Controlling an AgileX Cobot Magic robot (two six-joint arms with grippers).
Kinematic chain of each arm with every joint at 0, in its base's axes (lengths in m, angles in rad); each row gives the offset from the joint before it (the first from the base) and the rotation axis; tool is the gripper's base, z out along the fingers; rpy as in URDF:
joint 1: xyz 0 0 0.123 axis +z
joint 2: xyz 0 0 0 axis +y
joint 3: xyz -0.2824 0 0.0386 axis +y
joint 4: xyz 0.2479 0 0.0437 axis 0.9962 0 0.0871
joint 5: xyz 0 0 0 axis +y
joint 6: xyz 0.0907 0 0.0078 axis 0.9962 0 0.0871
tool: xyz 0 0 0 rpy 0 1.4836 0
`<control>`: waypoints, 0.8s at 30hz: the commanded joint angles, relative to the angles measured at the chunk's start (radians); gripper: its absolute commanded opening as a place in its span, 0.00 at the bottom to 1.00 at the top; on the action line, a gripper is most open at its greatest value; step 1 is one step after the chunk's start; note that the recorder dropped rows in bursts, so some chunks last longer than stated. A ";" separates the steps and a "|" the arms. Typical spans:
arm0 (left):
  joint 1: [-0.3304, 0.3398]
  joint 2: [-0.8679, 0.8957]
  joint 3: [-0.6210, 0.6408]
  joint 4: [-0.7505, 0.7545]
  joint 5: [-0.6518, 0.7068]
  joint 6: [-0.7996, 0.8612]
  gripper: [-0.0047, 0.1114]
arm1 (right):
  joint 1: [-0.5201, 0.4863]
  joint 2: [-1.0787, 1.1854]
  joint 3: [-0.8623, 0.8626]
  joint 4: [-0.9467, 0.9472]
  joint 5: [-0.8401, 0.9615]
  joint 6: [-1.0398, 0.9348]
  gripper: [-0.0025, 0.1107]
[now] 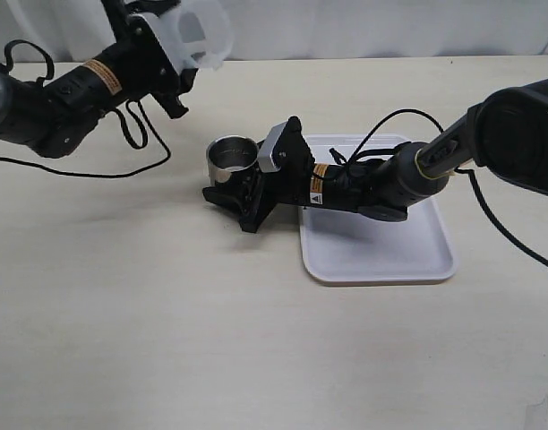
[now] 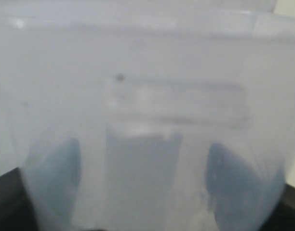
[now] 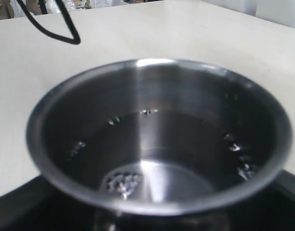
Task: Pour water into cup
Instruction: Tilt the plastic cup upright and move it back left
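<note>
The steel cup (image 1: 231,154) stands on the table just left of the tray. My right gripper (image 1: 231,184) lies low on the table and is shut on the cup. In the right wrist view the cup (image 3: 157,96) fills the frame; clear water (image 3: 152,178) with small bubbles lies in its bottom and droplets cling to its inner wall. My left gripper (image 1: 186,45) is raised at the far left and shut on the translucent plastic container (image 1: 201,31), which is tilted. In the left wrist view the container (image 2: 147,96) blocks everything; dark fingers (image 2: 234,183) show through it.
A white tray (image 1: 381,260) lies under my right arm, right of the cup. Black cables (image 1: 140,152) trail over the table from the left arm. Another cable (image 3: 56,29) shows beyond the cup. A pale wall or curtain (image 1: 390,27) backs the table's far edge.
</note>
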 commanded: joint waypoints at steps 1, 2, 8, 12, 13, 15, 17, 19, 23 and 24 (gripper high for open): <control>0.000 -0.010 -0.008 -0.179 0.053 -0.212 0.04 | -0.002 -0.002 -0.001 -0.005 0.035 0.000 0.15; 0.000 -0.010 -0.008 -0.203 0.077 -0.239 0.04 | -0.002 -0.002 -0.001 -0.005 0.035 0.000 0.15; 0.023 -0.010 -0.008 -0.214 0.154 -0.457 0.04 | -0.002 -0.002 -0.001 -0.005 0.035 0.000 0.15; 0.073 -0.008 -0.008 -0.212 0.150 -0.715 0.04 | -0.002 -0.002 -0.001 -0.005 0.035 0.000 0.15; 0.085 -0.008 -0.008 -0.212 0.150 -0.755 0.04 | -0.002 -0.002 -0.001 -0.005 0.035 0.000 0.15; 0.116 -0.008 -0.008 -0.212 0.148 -0.826 0.04 | -0.002 -0.002 -0.001 -0.005 0.035 0.000 0.15; 0.142 -0.008 -0.008 -0.212 0.148 -0.875 0.04 | -0.002 -0.002 -0.001 -0.005 0.035 0.000 0.15; 0.169 -0.008 -0.008 -0.212 0.145 -0.917 0.04 | -0.002 -0.002 -0.001 -0.005 0.035 0.000 0.15; 0.204 -0.007 -0.008 -0.212 0.140 -0.922 0.04 | -0.002 -0.002 -0.001 -0.005 0.035 0.000 0.15; 0.211 -0.004 -0.008 -0.212 0.133 -0.922 0.04 | -0.002 -0.002 -0.001 -0.005 0.035 0.000 0.15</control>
